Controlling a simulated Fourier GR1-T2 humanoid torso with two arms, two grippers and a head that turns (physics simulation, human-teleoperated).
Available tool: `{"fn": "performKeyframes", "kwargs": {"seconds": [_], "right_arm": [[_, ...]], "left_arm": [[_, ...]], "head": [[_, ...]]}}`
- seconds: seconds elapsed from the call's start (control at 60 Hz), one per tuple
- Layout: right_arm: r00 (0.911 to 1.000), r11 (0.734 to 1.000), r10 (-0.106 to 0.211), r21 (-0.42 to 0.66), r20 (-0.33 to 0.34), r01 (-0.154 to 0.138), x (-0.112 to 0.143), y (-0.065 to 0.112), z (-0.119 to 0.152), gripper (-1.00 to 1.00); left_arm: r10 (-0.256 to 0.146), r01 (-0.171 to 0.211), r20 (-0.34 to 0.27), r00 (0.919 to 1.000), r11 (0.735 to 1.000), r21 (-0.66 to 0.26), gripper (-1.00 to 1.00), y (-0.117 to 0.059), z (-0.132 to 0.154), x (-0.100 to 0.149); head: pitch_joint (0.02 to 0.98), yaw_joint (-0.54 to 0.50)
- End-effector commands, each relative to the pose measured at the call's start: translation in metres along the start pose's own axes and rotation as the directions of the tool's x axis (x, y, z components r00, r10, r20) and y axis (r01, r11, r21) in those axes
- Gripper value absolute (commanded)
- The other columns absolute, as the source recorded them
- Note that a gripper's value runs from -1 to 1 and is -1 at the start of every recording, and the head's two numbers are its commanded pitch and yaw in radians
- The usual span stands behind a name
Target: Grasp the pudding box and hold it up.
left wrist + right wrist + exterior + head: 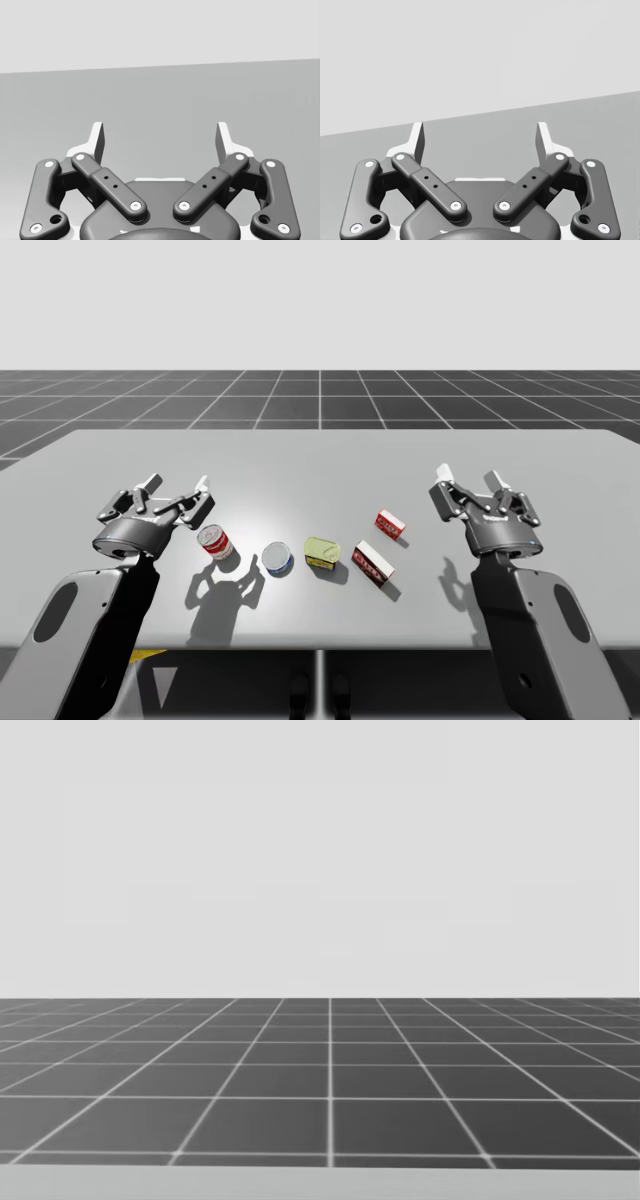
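Observation:
Two boxes lie right of centre on the grey table (320, 455): a longer dark red and white box (373, 564) near the front and a small red box (390, 524) just behind it. My left gripper (178, 483) hovers open at the left, well away from both boxes. At the right my right gripper (469, 477) is open too, a short way to the right of the small red box. In the left wrist view my left gripper (160, 132) has only bare table between its fingers. My right gripper (480, 132) also holds nothing in the right wrist view.
A red and white can (215, 541) stands close by my left gripper. To its right come a blue can (278, 558) and a flat yellow-green tin (321, 552), in a row with the boxes. The table's far edge (320, 1182) meets a dark gridded floor.

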Motion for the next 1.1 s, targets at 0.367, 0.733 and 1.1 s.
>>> {"fn": "performKeyframes", "kwargs": {"seconds": [0.367, 0.733, 1.1], "right_arm": [[0.9992, 0.999, 0.032, -0.006, -0.026, -0.032, -0.0018, 0.0009, -0.0023, -1.00], [0.9984, 0.999, 0.036, -0.021, -0.043, -0.037, -0.0018, -0.0003, -0.0046, -1.00], [0.9975, 0.998, 0.039, -0.038, -0.059, -0.042, -0.0025, 0.0008, -0.0054, -1.00]], "left_arm": [[-0.006, 0.006, -0.003, 1.0000, 1.000, -0.004, -1.00, 0.0000, 0.0001, -0.0007], [-0.017, 0.017, -0.008, 0.9998, 1.000, -0.010, -1.00, -0.0002, -0.0011, -0.0015], [-0.020, 0.020, -0.009, 0.9998, 1.000, -0.023, -1.00, -0.0032, -0.0006, -0.0011]], "head": [[0.265, 0.03], [0.655, -0.03], [0.860, -0.20]]}}
